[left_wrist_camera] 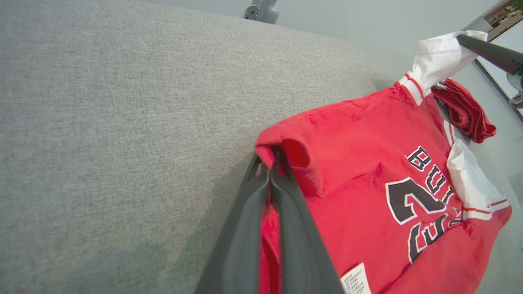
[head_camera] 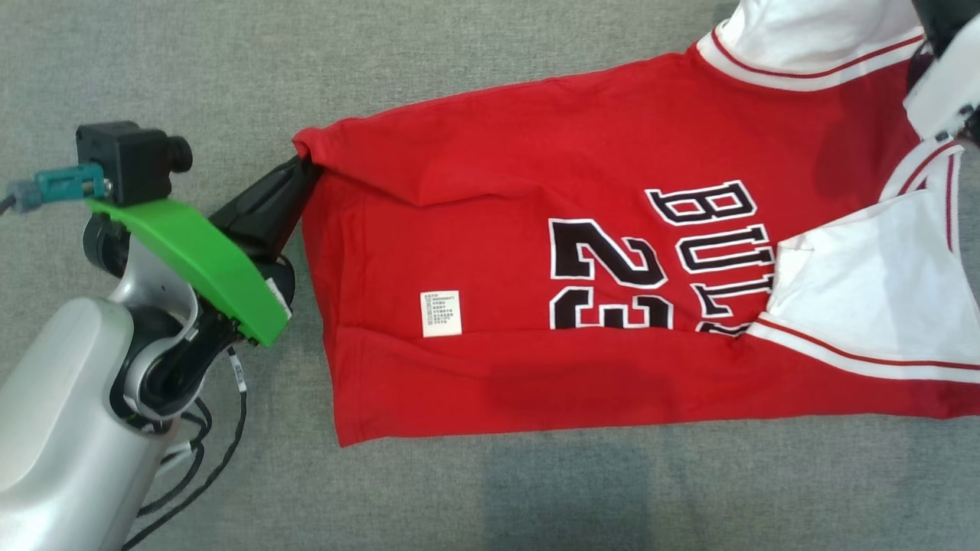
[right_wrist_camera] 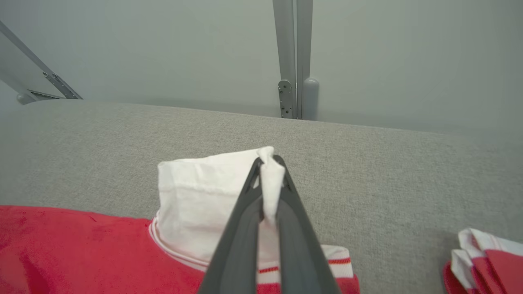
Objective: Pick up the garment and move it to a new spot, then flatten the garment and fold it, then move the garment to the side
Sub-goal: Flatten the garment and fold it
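1. Garment [head_camera: 536, 153]: red jersey, lies on grey table [head_camera: 153, 61], centre-right of frame.
2. Left hand [head_camera: 302, 164]: clamps hem corner, centre-left; tensions cloth.
3. Right hand [right_wrist_camera: 267, 163]: pinches white sleeve, off the top-right edge; likely counter-pull for flattening.

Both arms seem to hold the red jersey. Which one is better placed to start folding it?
Probably the left: the left jaws are shut on the hem corner of the jersey, ready to carry that edge across. The right jaws pinch only the tip of a white sleeve.
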### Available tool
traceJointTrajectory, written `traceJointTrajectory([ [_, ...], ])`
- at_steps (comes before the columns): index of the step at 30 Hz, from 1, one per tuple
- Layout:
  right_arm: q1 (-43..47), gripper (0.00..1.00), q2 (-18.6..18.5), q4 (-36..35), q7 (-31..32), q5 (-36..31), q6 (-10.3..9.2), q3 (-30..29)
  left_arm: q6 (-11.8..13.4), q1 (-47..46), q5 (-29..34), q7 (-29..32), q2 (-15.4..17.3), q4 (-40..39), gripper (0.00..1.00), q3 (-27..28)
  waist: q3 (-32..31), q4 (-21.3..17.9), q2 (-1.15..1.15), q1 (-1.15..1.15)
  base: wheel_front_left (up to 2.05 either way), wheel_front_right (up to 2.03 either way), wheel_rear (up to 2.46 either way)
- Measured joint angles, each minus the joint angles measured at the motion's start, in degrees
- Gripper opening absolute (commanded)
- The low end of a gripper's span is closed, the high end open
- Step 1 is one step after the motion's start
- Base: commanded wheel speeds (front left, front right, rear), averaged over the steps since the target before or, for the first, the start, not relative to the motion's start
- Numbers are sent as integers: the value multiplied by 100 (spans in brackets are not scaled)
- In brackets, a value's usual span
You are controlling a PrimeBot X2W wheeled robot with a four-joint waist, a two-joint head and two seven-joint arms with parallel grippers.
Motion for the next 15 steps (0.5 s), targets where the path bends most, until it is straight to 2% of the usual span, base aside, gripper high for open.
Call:
traceJointTrajectory([
  [5,1367,0,30,-719,-144,140,0,-430,143,622,-70,-283,132,-244,0,151,-282,-211,0,0,0,0,0],
  [15,3351,0,725,-1697,-347,198,0,-1080,354,1691,-243,-717,272,-655,0,316,-841,-528,0,0,0,0,0],
])
